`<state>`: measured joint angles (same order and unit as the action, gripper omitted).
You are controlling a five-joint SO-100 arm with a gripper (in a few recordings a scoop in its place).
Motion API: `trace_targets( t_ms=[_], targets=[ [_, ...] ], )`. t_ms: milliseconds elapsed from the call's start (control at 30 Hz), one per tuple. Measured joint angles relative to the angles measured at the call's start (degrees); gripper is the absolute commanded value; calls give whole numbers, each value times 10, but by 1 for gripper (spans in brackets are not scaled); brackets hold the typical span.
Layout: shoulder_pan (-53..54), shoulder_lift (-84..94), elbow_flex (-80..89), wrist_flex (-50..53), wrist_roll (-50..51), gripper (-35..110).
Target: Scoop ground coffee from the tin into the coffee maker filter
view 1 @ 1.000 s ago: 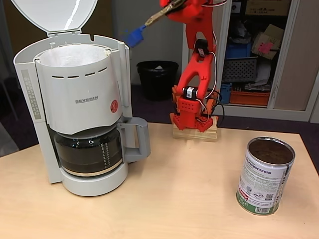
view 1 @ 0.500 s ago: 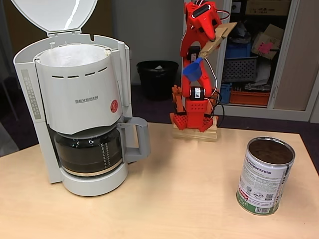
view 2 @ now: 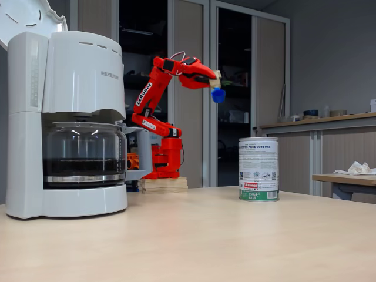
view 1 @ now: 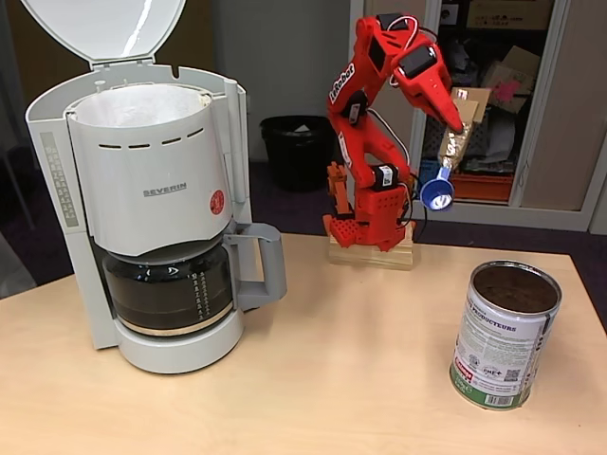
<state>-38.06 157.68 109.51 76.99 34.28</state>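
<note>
The red arm's gripper (view 1: 453, 142) gripped a blue scoop (view 1: 437, 194), hanging above and behind the open tin (view 1: 505, 334), well apart from the filter (view 1: 142, 102). A misaligned descent might strike the rim and tip the tin.

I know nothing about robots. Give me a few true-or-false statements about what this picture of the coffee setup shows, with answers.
1. The light grey drip coffee maker has its lid open. True.
2. The small blue scoop is dipped inside the shiny metal tin. False: it hangs in the air above and behind the tin.
3. The tin lies on its side. False: it stands upright, open-topped.
4. The red robot arm's gripper carries the scoop. True.
5. The glass carafe sits in the coffee maker. True.
</note>
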Motion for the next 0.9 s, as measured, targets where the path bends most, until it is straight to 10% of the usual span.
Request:
trace_targets(
  t_ms=[900],
  targets=[
    [-137, -176, 102, -217, 10, 0]
  ],
)
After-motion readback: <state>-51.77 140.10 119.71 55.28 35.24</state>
